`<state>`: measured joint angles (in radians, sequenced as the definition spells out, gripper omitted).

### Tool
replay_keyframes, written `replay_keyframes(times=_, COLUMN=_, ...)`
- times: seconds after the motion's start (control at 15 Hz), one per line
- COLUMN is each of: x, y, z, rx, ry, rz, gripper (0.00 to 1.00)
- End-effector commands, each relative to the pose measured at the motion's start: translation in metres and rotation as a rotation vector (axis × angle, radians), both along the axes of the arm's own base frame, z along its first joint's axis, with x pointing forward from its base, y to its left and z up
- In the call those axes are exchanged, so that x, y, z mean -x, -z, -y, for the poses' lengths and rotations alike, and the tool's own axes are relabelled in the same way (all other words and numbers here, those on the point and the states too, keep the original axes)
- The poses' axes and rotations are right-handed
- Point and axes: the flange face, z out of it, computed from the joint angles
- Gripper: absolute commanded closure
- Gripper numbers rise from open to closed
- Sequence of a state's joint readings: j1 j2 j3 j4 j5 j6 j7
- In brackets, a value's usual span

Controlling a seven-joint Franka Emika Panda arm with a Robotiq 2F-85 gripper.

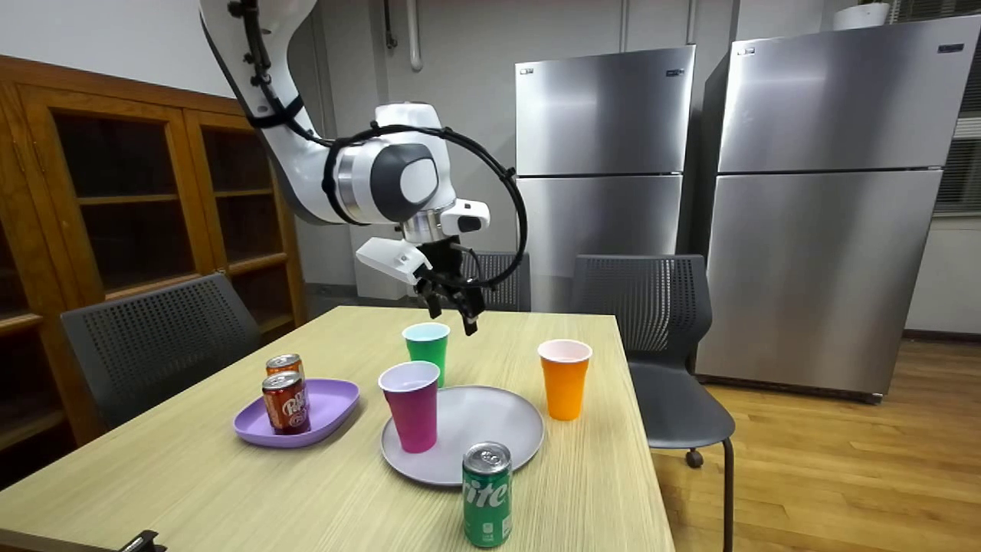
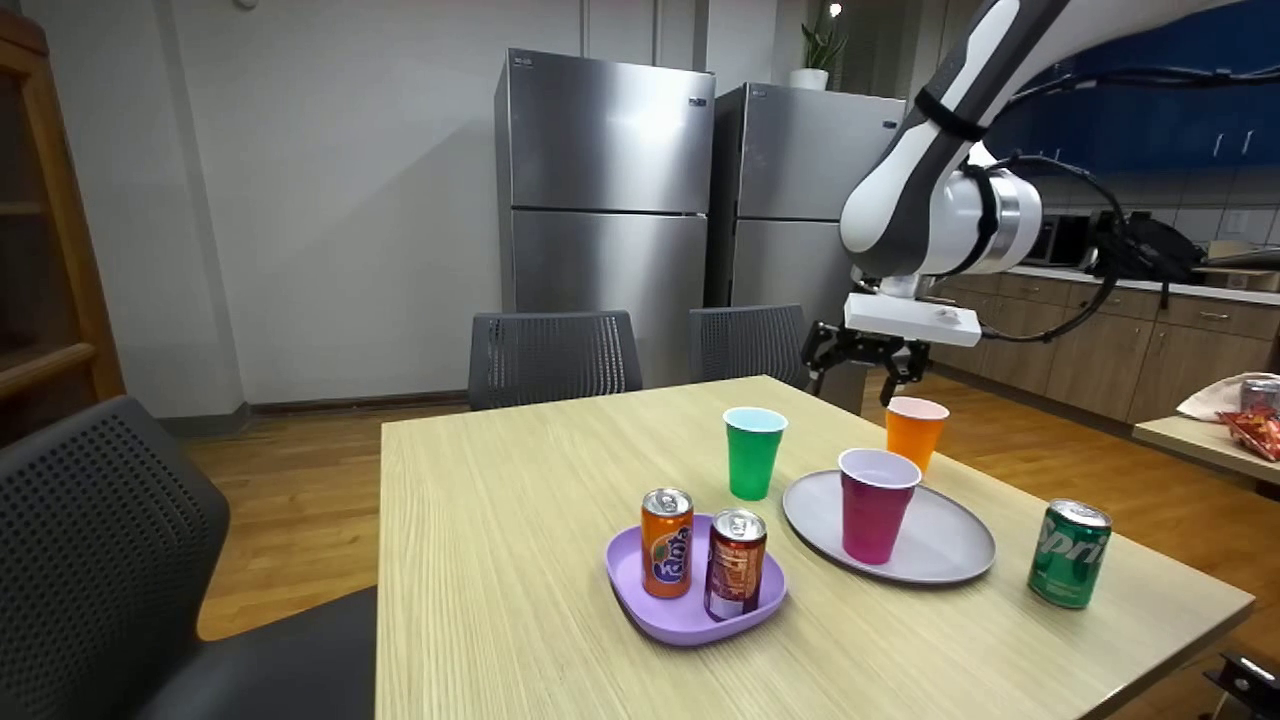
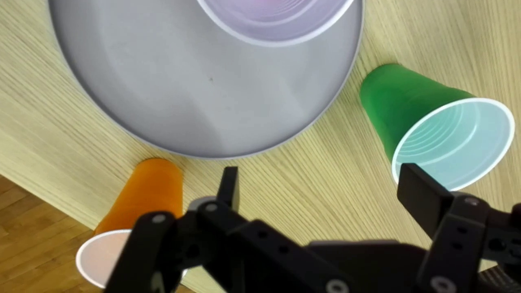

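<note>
Gripper (image 3: 321,181) hangs over the wood-grain table (image 2: 500,560), fingers (image 3: 423,195) spread wide, only wood grain showing in the gap. Nearest items: green plastic cup (image 2: 753,458) and orange plastic cup (image 1: 565,383). In the wrist view one finger overlaps the green plastic cup's rim and the opposite side's linkage covers part of the orange plastic cup; in an exterior view the fingertips (image 1: 470,326) sit apart from both, so overlap, not contact. Both cups stand upright on the table, just beside the gray plate (image 1: 490,422), each near a different part of its rim. Magenta plastic cup (image 2: 873,515) stands upright on the plate, off centre. Sprite can (image 2: 1069,560) stands upright on the table, apart from the plate in an exterior view. Purple tray (image 1: 333,402) carries a Fanta can (image 2: 667,545) and a Dr Pepper can (image 1: 287,410), both upright, side by side, small gap. Dark gray chairs (image 1: 640,303) around the table, stainless steel fridges (image 2: 610,270) behind, wooden glass-door cabinet (image 1: 189,161) along the wall.
</note>
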<state>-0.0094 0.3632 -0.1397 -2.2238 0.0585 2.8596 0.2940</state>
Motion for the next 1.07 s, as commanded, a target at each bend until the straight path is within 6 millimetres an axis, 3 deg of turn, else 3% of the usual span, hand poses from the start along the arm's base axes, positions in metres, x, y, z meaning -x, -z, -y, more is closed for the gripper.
replay_keyframes(times=0.0, x=-0.025, y=0.004, z=-0.003, rx=-0.006, ry=-0.032, rz=-0.014, gripper=0.0)
replay_keyframes(times=0.53, x=-0.048, y=0.014, z=-0.018, rx=-0.018, ry=-0.069, rz=-0.056, gripper=0.0)
replay_keyframes(times=1.0, x=-0.061, y=0.036, z=-0.021, rx=-0.02, ry=-0.058, rz=-0.084, gripper=0.0)
